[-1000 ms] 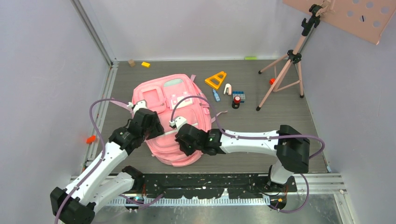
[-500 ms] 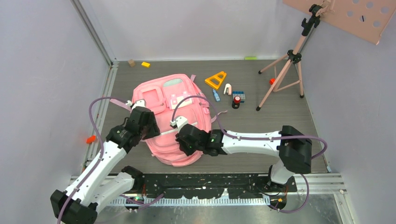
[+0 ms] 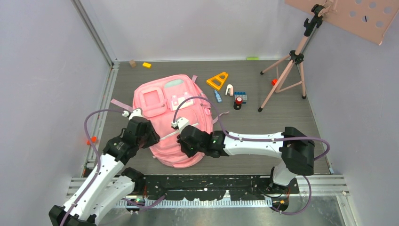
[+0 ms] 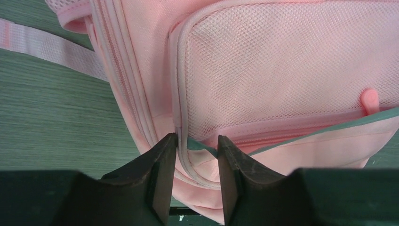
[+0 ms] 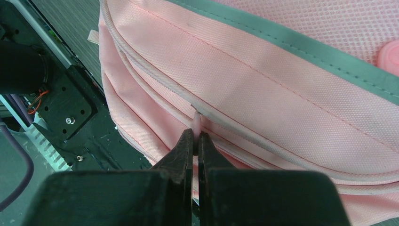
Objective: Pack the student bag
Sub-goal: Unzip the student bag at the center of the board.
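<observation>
Pinching the zip tab (image 5: 197, 120) of the soft pink backpack (image 3: 160, 101) with closed right fingers (image 5: 183, 150), straddling its seam (image 4: 179, 103) with parted left fingers (image 4: 160, 165), lying on a grey desk (image 3: 263, 132) between pale walls (image 3: 188, 28).

student bag (image 3: 162, 101) soft pink all over, mesh pocket has a tiny diamond weave, grey-green trim strip | tabletop (image 3: 263, 127) dark grey, woodgrain streaks | triangle ruler (image 3: 217, 80) orange-yellow | tripod (image 3: 296, 57) pale pink legs, black joints | right arm (image 3: 254, 142) white with black joints
</observation>
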Action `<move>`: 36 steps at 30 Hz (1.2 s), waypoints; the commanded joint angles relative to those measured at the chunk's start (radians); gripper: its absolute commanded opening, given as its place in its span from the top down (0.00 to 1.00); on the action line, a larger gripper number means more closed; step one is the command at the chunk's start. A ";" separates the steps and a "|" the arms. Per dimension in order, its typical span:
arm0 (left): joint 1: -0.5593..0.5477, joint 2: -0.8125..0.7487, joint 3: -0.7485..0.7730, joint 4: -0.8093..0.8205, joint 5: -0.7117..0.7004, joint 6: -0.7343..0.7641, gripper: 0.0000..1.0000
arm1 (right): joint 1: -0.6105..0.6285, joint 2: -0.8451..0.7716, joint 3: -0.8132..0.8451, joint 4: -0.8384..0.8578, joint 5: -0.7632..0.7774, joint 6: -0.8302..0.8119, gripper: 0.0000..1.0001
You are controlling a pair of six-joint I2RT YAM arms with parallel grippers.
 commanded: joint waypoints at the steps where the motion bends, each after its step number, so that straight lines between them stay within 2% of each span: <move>1: 0.001 -0.027 -0.052 0.007 0.098 -0.066 0.68 | 0.014 -0.052 0.009 0.047 0.012 0.018 0.99; 6: 0.000 -0.047 -0.124 0.111 0.176 -0.152 0.99 | 0.014 -0.048 0.015 0.047 0.005 0.013 1.00; 7: 0.001 -0.048 -0.133 0.132 0.187 -0.170 1.00 | 0.015 -0.046 0.020 0.047 -0.008 0.010 1.00; 12: -0.001 -0.053 -0.158 0.210 0.194 -0.237 1.00 | 0.050 -0.029 0.034 0.061 -0.029 -0.009 1.00; 18: -0.001 -0.061 -0.120 0.256 0.166 -0.270 1.00 | 0.084 0.029 0.079 0.004 0.018 -0.014 1.00; 25: -0.001 -0.058 -0.115 0.292 0.150 -0.294 1.00 | 0.120 0.020 0.089 0.052 -0.024 -0.047 1.00; 33: -0.001 -0.059 -0.103 0.314 0.149 -0.307 1.00 | 0.125 0.056 0.112 0.089 -0.149 -0.079 0.99; 36: -0.001 -0.053 -0.096 0.321 0.152 -0.301 1.00 | 0.125 0.077 0.141 0.084 -0.242 -0.108 1.00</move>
